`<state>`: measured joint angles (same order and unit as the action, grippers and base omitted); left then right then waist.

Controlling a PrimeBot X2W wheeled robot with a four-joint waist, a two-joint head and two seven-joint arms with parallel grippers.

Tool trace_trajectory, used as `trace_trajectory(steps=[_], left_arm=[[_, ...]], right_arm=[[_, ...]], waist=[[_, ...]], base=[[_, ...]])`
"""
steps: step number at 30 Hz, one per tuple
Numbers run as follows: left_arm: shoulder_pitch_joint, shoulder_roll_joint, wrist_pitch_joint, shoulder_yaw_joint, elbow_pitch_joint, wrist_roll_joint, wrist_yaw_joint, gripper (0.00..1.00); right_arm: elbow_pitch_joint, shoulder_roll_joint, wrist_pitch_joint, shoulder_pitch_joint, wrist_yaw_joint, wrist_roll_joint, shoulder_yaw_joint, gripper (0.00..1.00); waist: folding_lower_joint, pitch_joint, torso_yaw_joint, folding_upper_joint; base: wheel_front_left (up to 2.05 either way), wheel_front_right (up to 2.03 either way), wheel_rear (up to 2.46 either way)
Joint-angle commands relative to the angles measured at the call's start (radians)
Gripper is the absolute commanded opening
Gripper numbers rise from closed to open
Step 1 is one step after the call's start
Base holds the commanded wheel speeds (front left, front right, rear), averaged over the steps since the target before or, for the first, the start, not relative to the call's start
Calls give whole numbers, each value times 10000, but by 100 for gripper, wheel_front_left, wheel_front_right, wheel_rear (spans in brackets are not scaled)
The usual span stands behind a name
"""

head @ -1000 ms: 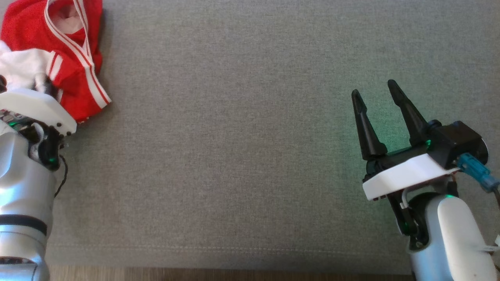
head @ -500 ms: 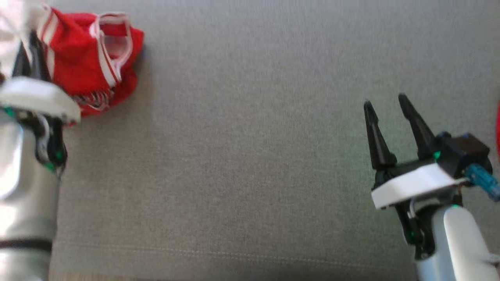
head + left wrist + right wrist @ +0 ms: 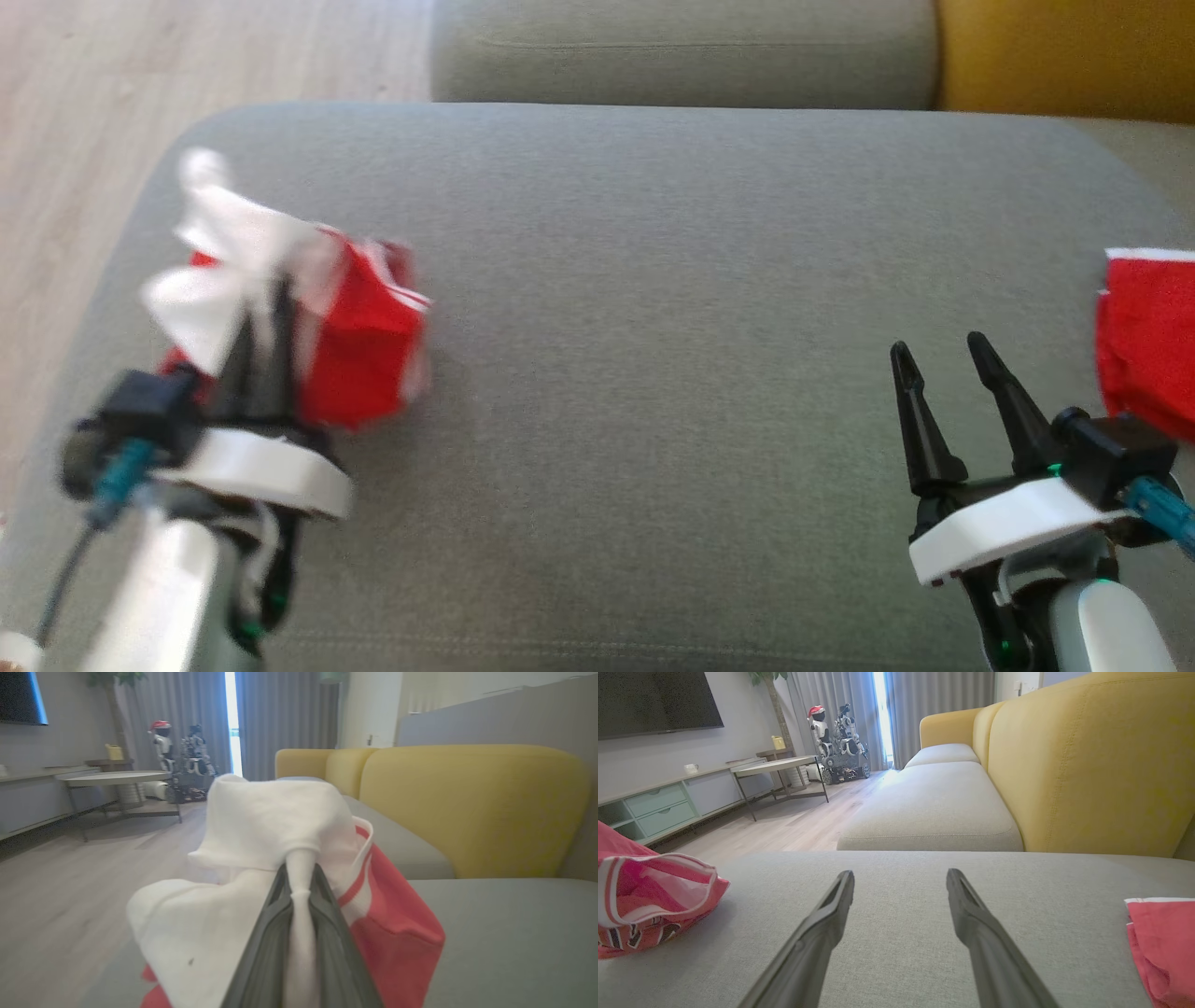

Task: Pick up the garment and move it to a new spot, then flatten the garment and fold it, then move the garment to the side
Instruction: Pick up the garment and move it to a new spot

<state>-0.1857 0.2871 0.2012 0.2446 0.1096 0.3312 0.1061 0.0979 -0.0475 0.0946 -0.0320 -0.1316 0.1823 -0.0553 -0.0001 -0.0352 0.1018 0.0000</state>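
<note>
Left gripper [image 3: 300,877]: jaws clenched on a white fold of the garment [image 3: 345,345], the cloth pinched into a thin strip between the two dark fingers. The garment is red with white panels and white-striped trim, bunched in a heap around and above the fingers, white part uppermost and toward the robot's left, red part hanging on the right of it. It sits over the left end of the grey sofa cushion [image 3: 653,280], near the rounded corner. The head view is blurred there. In the right wrist view its lower edge looks to rest on the cushion, but whether it bears weight cannot be told. Right gripper [image 3: 936,343]: jaws released, spread wide, nothing between them, poised low over the right part of the same cushion, fingers pointing away from the robot. A separate red cloth [image 3: 1148,336] with a white edge lies flat on the cushion just right of that gripper, cut off by the frame edge. The middle of the cushion lies between the two grippers, which are well apart. Yellow backrest [image 3: 1064,56] at far right; pale wooden floor [image 3: 140,75] beyond the cushion's left end.
</note>
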Motion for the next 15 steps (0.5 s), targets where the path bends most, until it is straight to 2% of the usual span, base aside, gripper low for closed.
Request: trace_trajectory(steps=[1,6,15], left_arm=[[-400,68,-142,-136,-746,-104,9,0],[-636,-452,-444,690,-1190,-114,-271,0],[-2783,-1161,-527,1866,-709,-647,-938,0]], right_arm=[[498,-28,42,302,9,107,-209,100],[797,-28,78,502,9,165,-281,100],[857,-28,-304,985,9,460,-526,100]], waist=[[1,-42,-300,0],[1,-507,-1092,0],[1,-1858,-3292,0]], base=[[0,0,0],[0,0,0],[0,0,0]])
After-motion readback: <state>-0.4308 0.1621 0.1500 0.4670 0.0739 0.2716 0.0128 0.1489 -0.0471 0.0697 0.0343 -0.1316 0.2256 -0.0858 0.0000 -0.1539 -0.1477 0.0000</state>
